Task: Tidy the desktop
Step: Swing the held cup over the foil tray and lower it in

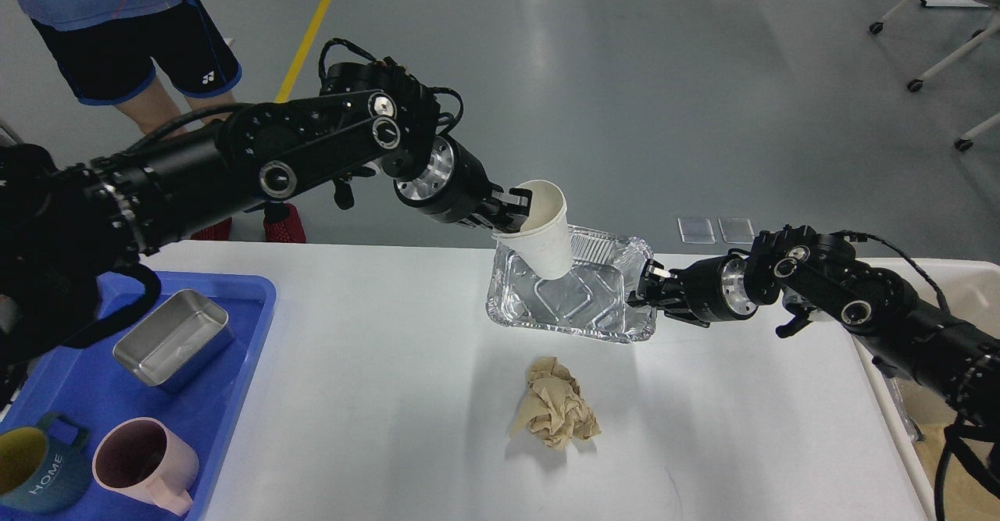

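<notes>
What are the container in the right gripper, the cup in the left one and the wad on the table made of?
Container: thin aluminium foil by its look, shiny, with embossed ribs and a crinkled rim. Cup: likely paper, matte white with a rolled rim. Wad: crumpled tan paper, perhaps a napkin, matte and creased.

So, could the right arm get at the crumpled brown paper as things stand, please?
Probably not yet: the right gripper is shut on the foil tray. Nothing covers the crumpled paper on the desktop.
</notes>
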Robot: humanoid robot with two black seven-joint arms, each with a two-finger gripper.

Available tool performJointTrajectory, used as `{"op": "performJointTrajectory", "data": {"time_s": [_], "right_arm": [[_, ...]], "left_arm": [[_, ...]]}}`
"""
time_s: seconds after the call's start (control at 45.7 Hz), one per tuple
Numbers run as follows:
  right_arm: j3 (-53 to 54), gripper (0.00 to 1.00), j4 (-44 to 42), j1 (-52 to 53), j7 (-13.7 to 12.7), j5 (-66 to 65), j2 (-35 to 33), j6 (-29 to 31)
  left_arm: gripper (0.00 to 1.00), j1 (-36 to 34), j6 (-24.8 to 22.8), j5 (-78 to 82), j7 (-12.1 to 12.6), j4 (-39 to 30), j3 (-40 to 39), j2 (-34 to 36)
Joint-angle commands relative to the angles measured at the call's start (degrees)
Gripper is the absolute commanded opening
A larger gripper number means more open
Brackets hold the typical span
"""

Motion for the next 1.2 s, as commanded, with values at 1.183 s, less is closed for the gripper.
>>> {"op": "performJointTrajectory", "data": {"time_s": [1.183], "right_arm": [[0.01, 0.0, 1.3, -0.73, 0.0, 0.0, -0.19, -1.16]], "left_arm": [[0.19, 5.79, 5.42, 1.18, 0.12, 5.07, 0.7, -8.61]]}}
